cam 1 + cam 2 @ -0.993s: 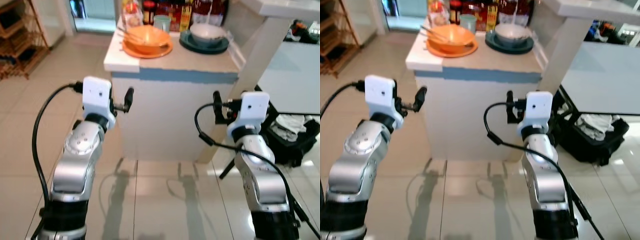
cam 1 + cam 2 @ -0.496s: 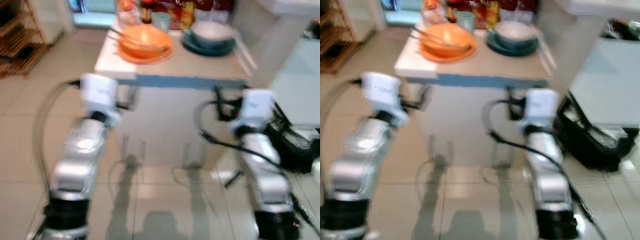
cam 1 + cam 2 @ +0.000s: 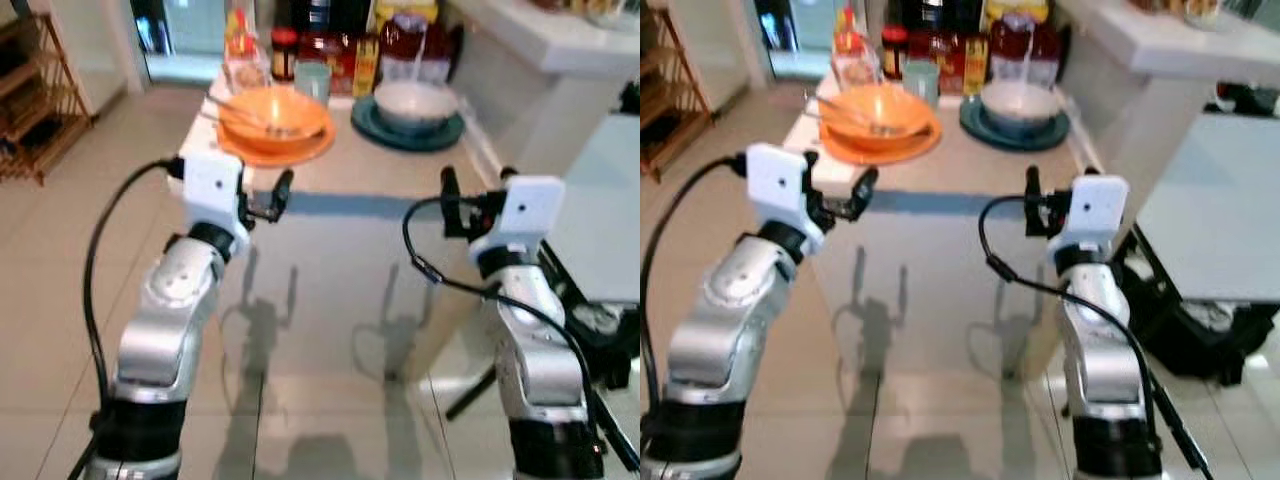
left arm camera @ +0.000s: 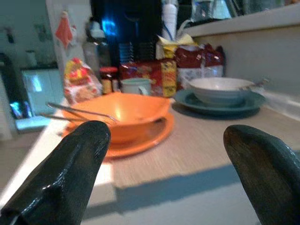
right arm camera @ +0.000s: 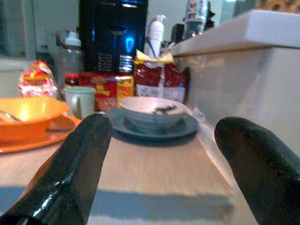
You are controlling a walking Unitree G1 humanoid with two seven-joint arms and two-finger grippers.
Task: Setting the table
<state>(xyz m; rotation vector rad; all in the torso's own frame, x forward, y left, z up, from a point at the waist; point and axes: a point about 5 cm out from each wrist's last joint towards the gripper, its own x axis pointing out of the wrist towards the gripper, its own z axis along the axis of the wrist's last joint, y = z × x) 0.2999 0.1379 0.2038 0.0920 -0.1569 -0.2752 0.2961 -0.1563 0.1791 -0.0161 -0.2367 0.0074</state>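
Orange bowl [image 3: 270, 118] on an orange plate [image 3: 305, 150], far-left of the tabletop [image 3: 400, 165] — metal cutlery rests in it. White bowl [image 3: 415, 100] on a dark teal plate [image 3: 445, 133] just right of it; cup [image 3: 312, 78] and food packets [image 3: 345, 50] behind. My left pincer [image 3: 268, 200] and right pincer [image 3: 470, 195] hover at the near edge — both spread, gripping nothing.
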